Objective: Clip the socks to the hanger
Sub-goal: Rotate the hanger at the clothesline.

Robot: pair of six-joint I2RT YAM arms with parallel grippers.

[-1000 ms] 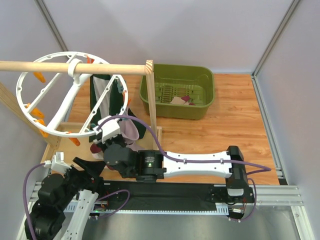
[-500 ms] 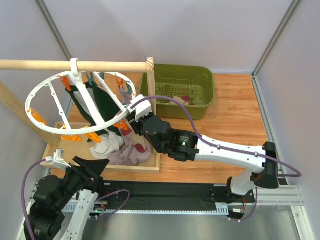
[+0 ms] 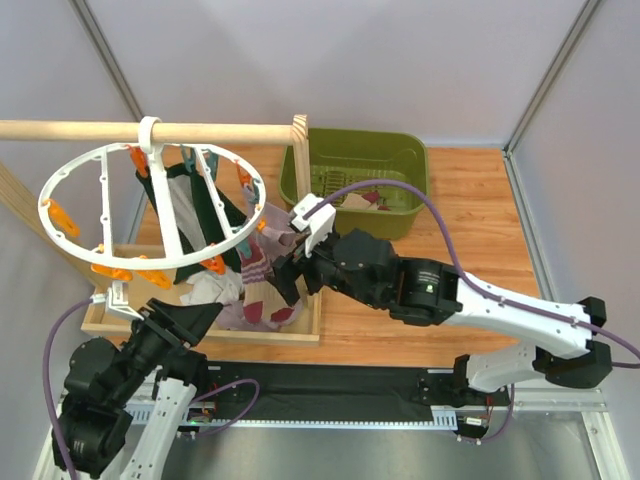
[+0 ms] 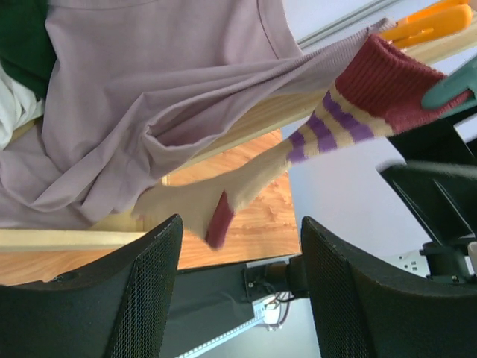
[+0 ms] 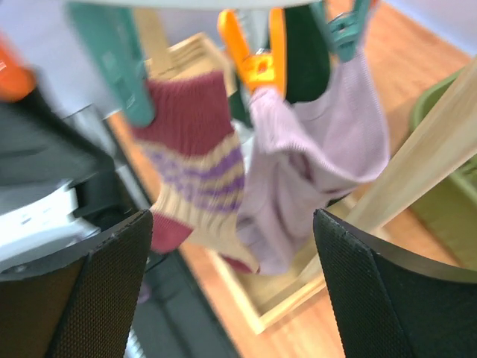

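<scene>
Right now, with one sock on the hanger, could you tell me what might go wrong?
The sock hangs from the teal clip by its maroon cuff alone, so it may slip out. The open right gripper sits close to the sock and the mauve garment; pulling back could snag either and swing the hanger.

This is a robotics lab test cell, set up as a mock laundry corner. Plain pale panel walls (image 3: 350,60) held in metal framing posts (image 3: 112,62) close in a wood-topped bench (image 3: 480,210). The left arm (image 3: 100,390) and right arm (image 3: 520,315) are bolted to a slotted aluminium rail (image 3: 570,385) along the bottom of the frame, with purple cables (image 3: 437,225) looping off them. The household props look staged: a wooden rod (image 3: 100,131) with the hanger (image 3: 175,264) at upper left, and a green tub (image 3: 410,215) at upper centre.
</scene>
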